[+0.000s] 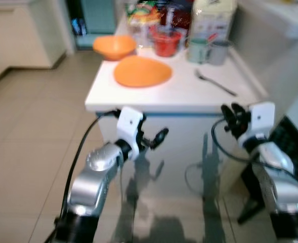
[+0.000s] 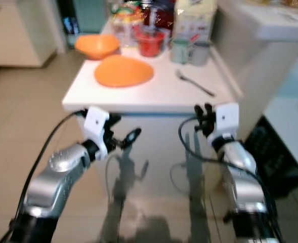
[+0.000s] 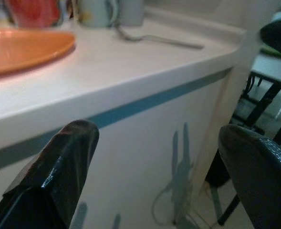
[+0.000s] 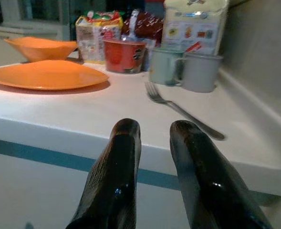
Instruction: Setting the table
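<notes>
Still at approach, nothing picked up yet.
Left gripper [image 1: 151, 140] spread and empty, right gripper [image 4: 152, 143] nearly clenched, empty, both in front of the bench [image 1: 154, 98] near edge. Fork [image 1: 215, 84] right of orange plate [image 1: 142, 71]; next, raise right gripper to fork.

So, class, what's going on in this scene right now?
The robot stands at a white counter with both arms raised just in front of its front edge, holding nothing. The left gripper is open; the right gripper has its fingers close together. On the counter lie an orange plate, an orange bowl, a fork, two mugs and food packets, all untouched.
</notes>
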`<state>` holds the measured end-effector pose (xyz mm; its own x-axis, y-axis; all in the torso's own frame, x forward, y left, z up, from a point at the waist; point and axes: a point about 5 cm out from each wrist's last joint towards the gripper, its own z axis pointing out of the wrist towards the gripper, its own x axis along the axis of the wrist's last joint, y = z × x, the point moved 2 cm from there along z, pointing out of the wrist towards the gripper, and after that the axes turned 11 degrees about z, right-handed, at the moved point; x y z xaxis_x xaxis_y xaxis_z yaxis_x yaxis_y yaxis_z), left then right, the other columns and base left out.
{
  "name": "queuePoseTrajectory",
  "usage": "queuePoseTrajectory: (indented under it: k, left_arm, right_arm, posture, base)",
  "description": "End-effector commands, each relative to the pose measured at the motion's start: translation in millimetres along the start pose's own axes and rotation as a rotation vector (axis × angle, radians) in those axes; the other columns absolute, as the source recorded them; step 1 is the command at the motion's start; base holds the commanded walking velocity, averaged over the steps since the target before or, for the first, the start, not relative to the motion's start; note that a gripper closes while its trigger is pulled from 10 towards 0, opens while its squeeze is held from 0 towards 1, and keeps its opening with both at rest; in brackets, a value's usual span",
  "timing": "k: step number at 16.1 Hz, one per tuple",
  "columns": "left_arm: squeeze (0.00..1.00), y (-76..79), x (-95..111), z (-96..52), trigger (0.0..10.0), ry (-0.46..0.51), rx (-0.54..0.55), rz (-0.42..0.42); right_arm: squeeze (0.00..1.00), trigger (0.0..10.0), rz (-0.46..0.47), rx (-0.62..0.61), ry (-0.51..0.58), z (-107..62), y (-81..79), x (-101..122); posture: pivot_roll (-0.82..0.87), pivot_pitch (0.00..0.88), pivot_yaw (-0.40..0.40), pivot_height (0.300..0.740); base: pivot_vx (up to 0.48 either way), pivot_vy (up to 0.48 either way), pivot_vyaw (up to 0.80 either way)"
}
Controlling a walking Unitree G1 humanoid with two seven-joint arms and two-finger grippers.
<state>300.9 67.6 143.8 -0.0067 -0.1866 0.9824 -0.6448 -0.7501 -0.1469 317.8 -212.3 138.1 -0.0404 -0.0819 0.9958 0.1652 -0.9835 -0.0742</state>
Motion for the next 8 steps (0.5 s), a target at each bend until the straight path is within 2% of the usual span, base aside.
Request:
queuePoseTrajectory:
  k: [1,5,8]
  left_arm:
    - [0.00,1.7,-1.4,-1.9,10.0,-0.004,-0.002,-0.007]
    - [0.00,3.4,-3.3,-0.3,10.0,-0.008,0.001,-0.005]
    - [0.00,6.3,-1.9,0.3,10.0,0.000,0.000,0.011]
  right_arm:
    - [0.00,10.0,-0.019,0.015,0.018,4.1,-3.0,5.5]
    - [0.00,10.0,-0.055,0.013,0.026,6.1,7.5,15.0]
    - [0.00,10.0,-0.060,0.018,0.028,6.5,7.7,15.7]
  posture:
    - [-0.02,0.000,0.029,0.740]
    - [-0.02,0.000,0.021,0.740]
    - [-0.02,0.000,0.017,0.740]
  base:
    - [0.480,0.000,0.00]
    - [0.478,0.000,0.00]
    - [0.470,0.000,0.00]
